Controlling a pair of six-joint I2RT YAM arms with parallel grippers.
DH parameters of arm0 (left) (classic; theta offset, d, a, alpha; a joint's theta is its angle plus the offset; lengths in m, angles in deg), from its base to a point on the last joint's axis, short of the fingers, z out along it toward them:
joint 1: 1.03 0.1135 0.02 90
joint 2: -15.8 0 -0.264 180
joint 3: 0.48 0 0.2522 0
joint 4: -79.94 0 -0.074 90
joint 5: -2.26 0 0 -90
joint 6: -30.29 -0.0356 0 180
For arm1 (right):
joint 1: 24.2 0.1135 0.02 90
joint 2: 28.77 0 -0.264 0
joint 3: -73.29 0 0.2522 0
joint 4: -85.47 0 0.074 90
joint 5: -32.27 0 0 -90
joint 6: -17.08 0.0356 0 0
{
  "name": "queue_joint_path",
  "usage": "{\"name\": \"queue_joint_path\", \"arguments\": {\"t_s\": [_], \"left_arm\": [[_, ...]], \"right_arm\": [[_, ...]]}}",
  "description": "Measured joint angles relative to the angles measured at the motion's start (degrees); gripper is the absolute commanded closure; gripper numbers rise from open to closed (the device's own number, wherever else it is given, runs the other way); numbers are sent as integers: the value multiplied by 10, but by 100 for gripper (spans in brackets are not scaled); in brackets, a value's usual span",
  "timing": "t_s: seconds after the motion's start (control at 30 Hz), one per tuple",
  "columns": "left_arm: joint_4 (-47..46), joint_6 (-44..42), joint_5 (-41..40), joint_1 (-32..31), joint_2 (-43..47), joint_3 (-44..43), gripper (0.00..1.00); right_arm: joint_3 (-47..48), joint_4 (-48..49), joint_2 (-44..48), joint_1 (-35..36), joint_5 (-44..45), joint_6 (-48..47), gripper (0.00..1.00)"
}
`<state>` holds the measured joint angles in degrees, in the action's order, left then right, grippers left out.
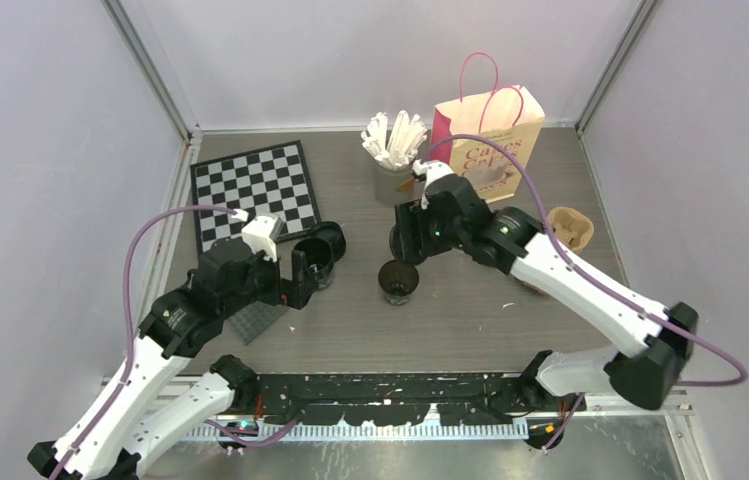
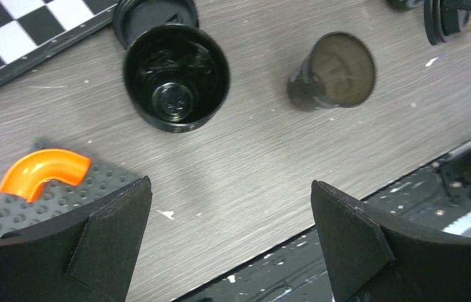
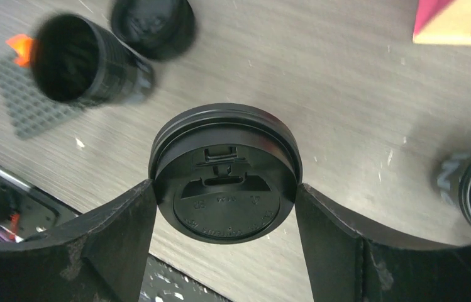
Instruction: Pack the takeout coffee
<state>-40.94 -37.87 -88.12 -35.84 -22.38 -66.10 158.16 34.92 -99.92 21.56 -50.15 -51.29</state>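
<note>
Your left claw [image 2: 231, 189] stands spread wide with nothing between its pads, hanging over bare table [image 1: 450, 320] just short of an open black coffee cup [image 2: 176, 78]. That cup stands upright near the corner of the checkerboard [image 1: 255, 190], and a loose black lid [image 2: 154, 12] lies right beside it on the far side. Your right claw [image 3: 226, 187] is pinching another black lid [image 3: 225, 173] by its rim, one pad against each side, with the drinking-slot face toward the wrist camera. In the overhead view that claw sits just beyond a second uncovered coffee cup [image 1: 398, 280], which stands in the middle of the table, well apart from the first. The pink paper bag [image 1: 490, 145] stands upright at the back right, with the grey cup of white wrapped sticks [image 1: 390, 185] beside it on the left and the brown pulp carrier [image 1: 570, 228] nearer the right edge. Under your left arm, an orange curved piece [image 2: 44, 170] rests on a grey studded plate [image 2: 94, 189].
</note>
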Motion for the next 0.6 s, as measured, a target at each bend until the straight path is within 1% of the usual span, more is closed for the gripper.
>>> {"name": "queue_joint_path", "arguments": {"t_s": [0.03, 0.13, 0.2, 0.43, 0.6], "left_arm": [[9, -7, -10, 0, 7, 5, 0], [17, -16, -25, 0, 22, 11, 0], [17, -19, -32, 0, 39, 14, 0], [17, -28, -59, 0, 101, 16, 0], [17, -30, -67, 0, 104, 19, 0]], "right_arm": [[22, -38, -27, 0, 2, 3, 22], [60, -110, -81, 0, 3, 11, 22], [75, -143, -106, 0, 3, 13, 22], [90, -192, -140, 1, 2, 24, 22], [98, -201, -168, 12, 3, 28, 21]]}}
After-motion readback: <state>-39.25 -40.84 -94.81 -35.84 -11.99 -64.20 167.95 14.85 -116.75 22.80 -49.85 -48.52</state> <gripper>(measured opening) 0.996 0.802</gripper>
